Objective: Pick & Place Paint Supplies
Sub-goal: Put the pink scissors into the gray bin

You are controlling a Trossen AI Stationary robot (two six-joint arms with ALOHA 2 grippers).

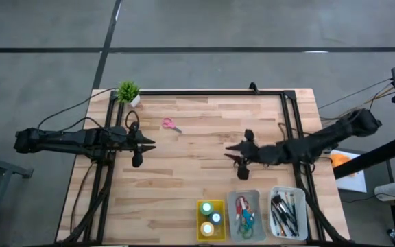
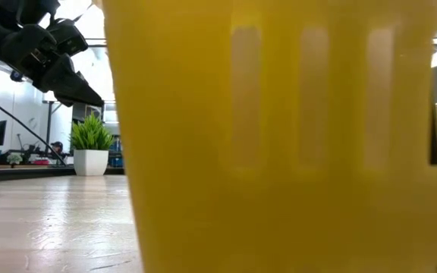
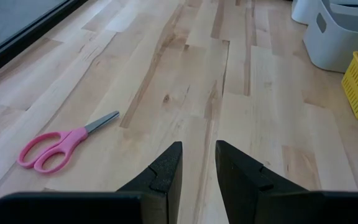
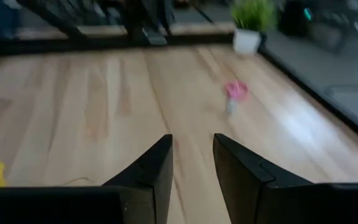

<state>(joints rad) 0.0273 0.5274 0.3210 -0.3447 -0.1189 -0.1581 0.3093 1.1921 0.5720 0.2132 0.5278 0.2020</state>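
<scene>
Scissors [image 1: 171, 125] lie on the tabletop [image 1: 197, 178] just beside our empty, narrowly parted left tool [image 1: 149, 145]; right tool [image 1: 230, 150], likewise narrow and empty, is farther.

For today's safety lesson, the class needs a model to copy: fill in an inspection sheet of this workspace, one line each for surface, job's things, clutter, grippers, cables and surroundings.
Surface: wooden table, mostly bare.
Job's things: pink scissors lie loose on the wood; paint bottles sit in the yellow tray, brushes in the white tray, more scissors in the grey tray.
Clutter: small potted plant at a far corner.
Grippers: left gripper and right gripper both open, empty, above the table.
Cables: black cable loops off the left edge.
Surroundings: grey floor; no person seen.
</scene>
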